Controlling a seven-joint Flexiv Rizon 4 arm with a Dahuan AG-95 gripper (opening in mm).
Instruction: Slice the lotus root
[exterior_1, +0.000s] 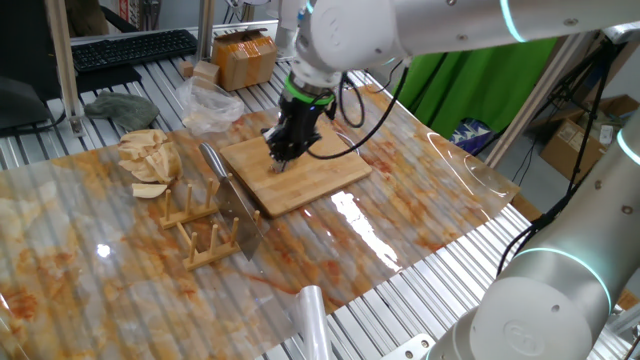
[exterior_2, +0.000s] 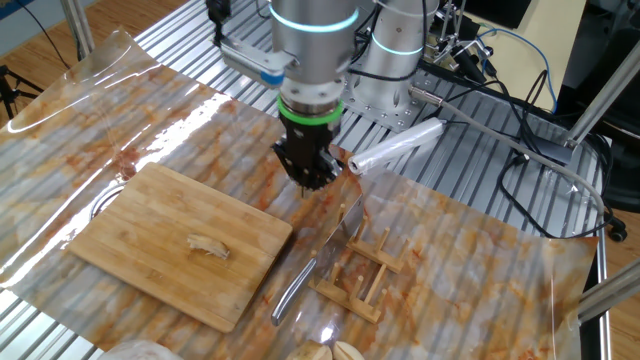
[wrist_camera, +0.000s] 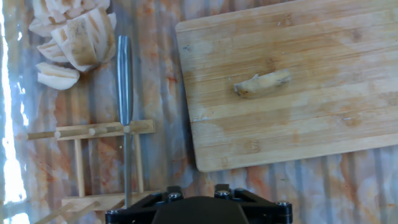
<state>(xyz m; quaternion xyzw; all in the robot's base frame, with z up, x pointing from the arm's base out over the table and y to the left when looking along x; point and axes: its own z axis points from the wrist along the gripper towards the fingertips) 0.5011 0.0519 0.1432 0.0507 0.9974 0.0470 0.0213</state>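
Observation:
The lotus root (exterior_2: 208, 245) is a small pale tan chunk lying near the middle of the bamboo cutting board (exterior_2: 140, 225); it also shows in the hand view (wrist_camera: 262, 83). The cleaver (exterior_2: 340, 228) stands blade-down in a wooden rack (exterior_2: 360, 275), its steel handle (wrist_camera: 124, 74) pointing away from the rack. My gripper (exterior_2: 313, 180) hangs above the table between the board's edge and the rack, fingers pressed together and shut on nothing. In one fixed view the gripper (exterior_1: 283, 155) covers the root.
A heap of pale beige wedges (exterior_1: 150, 155) lies beside the rack (exterior_1: 205, 235), away from the board (exterior_1: 300, 165). A crumpled plastic bag (exterior_1: 210, 105) and a cardboard box (exterior_1: 245, 58) sit at the far edge. A rolled plastic sheet (exterior_2: 395, 147) lies near the arm's base.

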